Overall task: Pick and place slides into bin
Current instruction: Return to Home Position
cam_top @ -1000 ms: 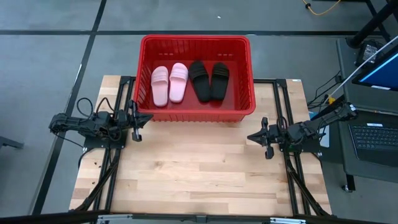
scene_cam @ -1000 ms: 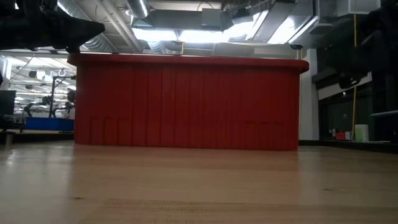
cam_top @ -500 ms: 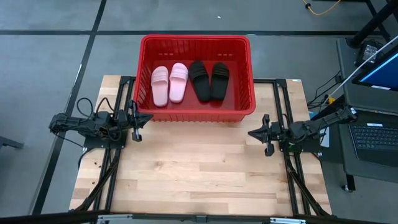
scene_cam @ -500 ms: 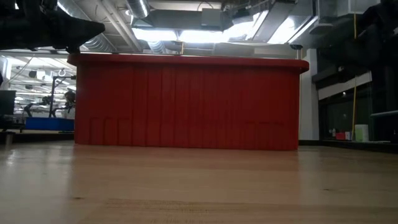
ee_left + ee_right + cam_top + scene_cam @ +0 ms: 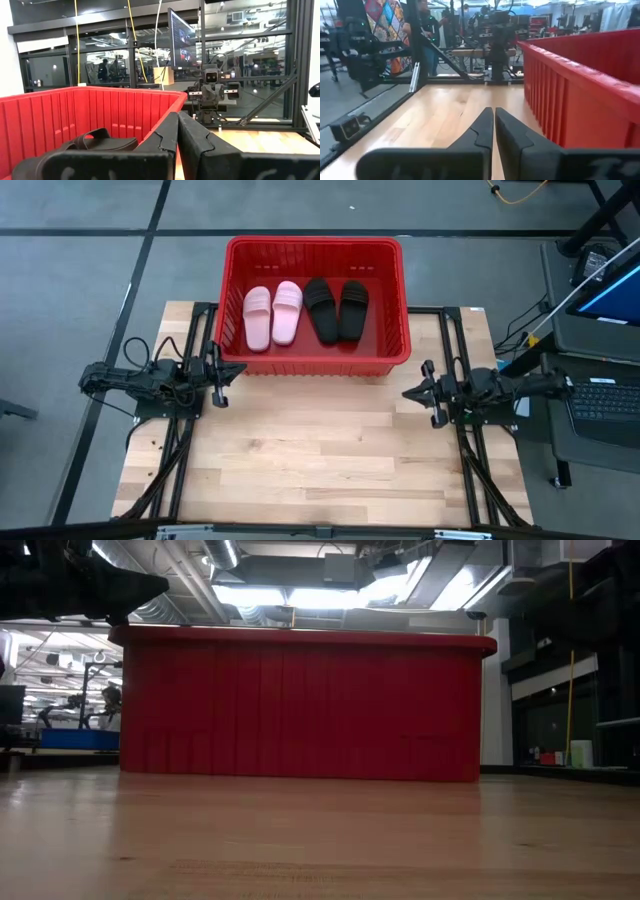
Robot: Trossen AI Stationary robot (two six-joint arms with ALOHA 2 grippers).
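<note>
Since no slide lies on the bare wooden tabletop [image 5: 320, 460] in the lower half of the high view, nothing is judged to be left for picking. Only the settling of the arms at rest seems due.

At mid-frame the left gripper [image 5: 222, 372] is seen at the left edge, just beside the lower left corner of the red bin [image 5: 312, 244]. The right gripper [image 5: 410, 393] is at the right edge, a little lower and farther from the bin's lower right corner. Both point inward, and in the wrist views their fingers are shown pressed together on nothing.

Beyond them, in the upper centre, all four slides are held in the bin in a row. The pink pair [image 5: 272, 314] is on the left and the black pair [image 5: 337, 309] on the right. Their long axes run up the frame, with the black ones slightly slanted. No brand or writing can be read on slides or bin.
</note>
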